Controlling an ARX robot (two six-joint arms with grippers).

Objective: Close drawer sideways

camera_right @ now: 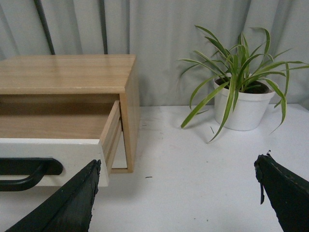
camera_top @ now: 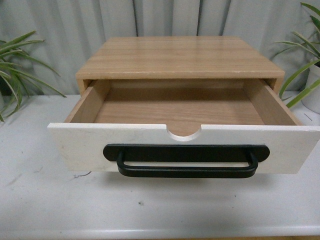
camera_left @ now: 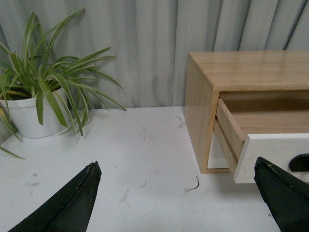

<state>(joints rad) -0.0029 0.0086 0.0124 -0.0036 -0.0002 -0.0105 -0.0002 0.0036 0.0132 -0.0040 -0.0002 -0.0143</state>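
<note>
Cabinet: a light wood box (camera_top: 177,57) on the white tabletop (camera_top: 50,200), with a grey curtain behind it.
Drawer: the drawer (camera_top: 180,107) stands pulled well out of the cabinet's front opening. Its wood sides and floor are in plain sight.
Front panel: white, with a half-round notch (camera_top: 184,132) in its top edge and a long black bar handle (camera_top: 186,161) just below.
Left pincer: the left pincer (camera_left: 176,164) is spread wide and grips nothing. It hangs over the tabletop off the cabinet's left side. One finger (camera_left: 282,193) shows before the panel's corner; whether they touch I cannot tell.
Right pincer: the right pincer (camera_right: 177,162) is likewise spread wide with nothing held, off the cabinet's right side.
Plants: one potted plant (camera_left: 43,92) left of the cabinet, another (camera_right: 239,82) to its right, both apart from it.
</note>
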